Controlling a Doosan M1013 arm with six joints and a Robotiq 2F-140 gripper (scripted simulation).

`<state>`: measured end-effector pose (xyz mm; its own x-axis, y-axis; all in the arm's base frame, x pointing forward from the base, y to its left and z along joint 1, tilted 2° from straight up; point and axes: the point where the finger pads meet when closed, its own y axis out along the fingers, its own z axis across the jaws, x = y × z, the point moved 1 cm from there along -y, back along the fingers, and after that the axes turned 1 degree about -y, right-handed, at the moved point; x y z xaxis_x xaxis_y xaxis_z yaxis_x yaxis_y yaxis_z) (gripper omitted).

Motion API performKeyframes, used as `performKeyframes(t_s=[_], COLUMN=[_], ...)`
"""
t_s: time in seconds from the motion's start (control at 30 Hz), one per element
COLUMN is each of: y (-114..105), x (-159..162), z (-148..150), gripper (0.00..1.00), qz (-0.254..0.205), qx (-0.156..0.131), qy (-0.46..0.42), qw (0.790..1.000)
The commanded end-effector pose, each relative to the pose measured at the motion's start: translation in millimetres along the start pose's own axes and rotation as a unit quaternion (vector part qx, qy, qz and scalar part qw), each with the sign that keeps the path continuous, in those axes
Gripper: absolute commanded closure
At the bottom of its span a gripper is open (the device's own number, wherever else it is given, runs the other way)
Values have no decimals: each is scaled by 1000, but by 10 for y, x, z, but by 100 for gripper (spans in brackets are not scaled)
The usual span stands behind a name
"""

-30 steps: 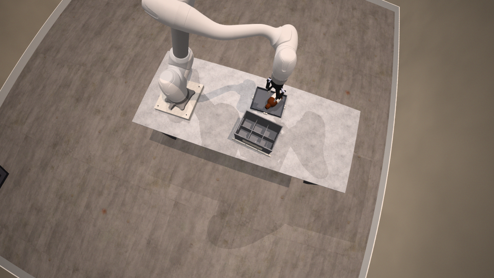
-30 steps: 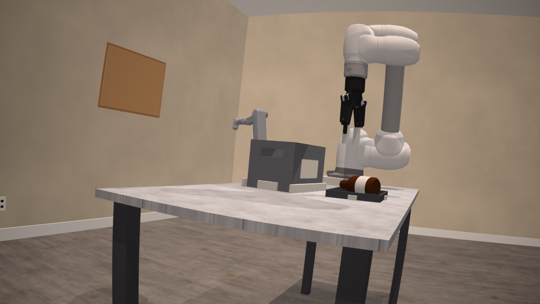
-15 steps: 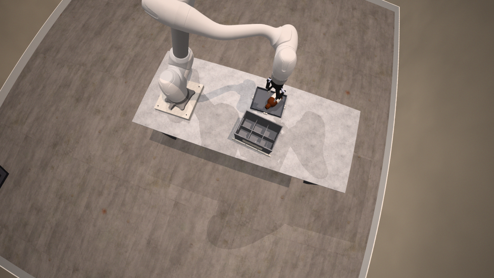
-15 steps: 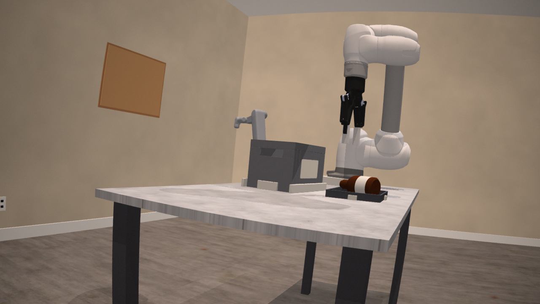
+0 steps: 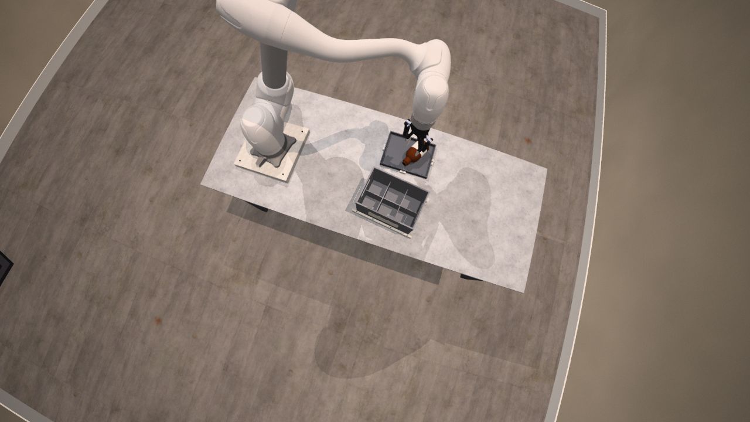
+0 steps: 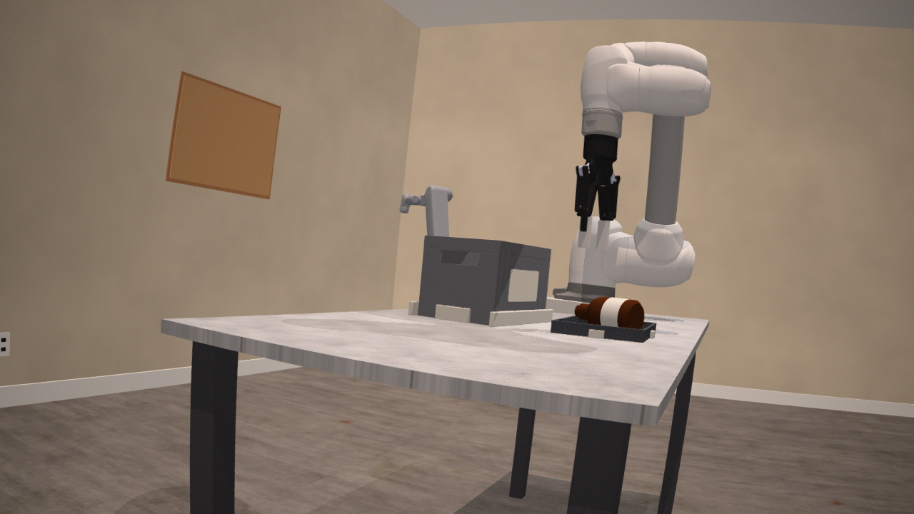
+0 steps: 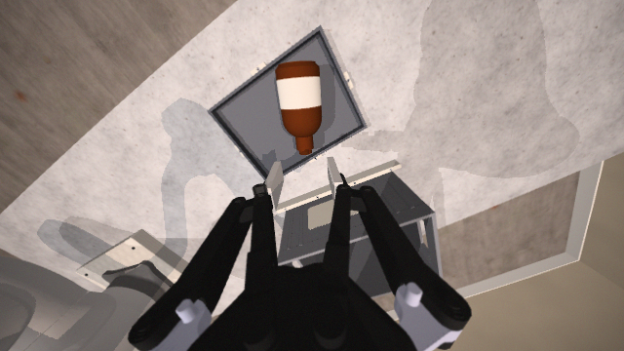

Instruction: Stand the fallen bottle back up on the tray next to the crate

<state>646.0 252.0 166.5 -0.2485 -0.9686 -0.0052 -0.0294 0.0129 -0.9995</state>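
Note:
A brown bottle [image 7: 298,99] with a white label lies on its side on the dark square tray. Its neck points toward the crate. It also shows in the exterior view [image 6: 610,312] on the tray [image 6: 603,329], and in the overhead view [image 5: 414,155]. My gripper [image 6: 596,220] hangs high above the tray, fingers pointing down. Its fingers are partly open with nothing between them, as the wrist view [image 7: 302,177] shows.
A grey crate [image 5: 390,201] with several compartments stands next to the tray, also in the side view [image 6: 483,278]. The arm's base [image 5: 268,146] is bolted at the table's far end. The table edge lies close beyond the tray.

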Motion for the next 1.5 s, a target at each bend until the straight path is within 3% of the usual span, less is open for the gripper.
performKeyframes(t_s=[0.0, 0.97, 1.47], y=[131, 945, 1063], x=[-1, -5, -6], z=[-19, -23, -23], gripper=[56, 56, 56], qz=[2, 2, 2], qx=[-3, -3, -3], qy=[3, 3, 3], qw=[1000, 1000, 1000])
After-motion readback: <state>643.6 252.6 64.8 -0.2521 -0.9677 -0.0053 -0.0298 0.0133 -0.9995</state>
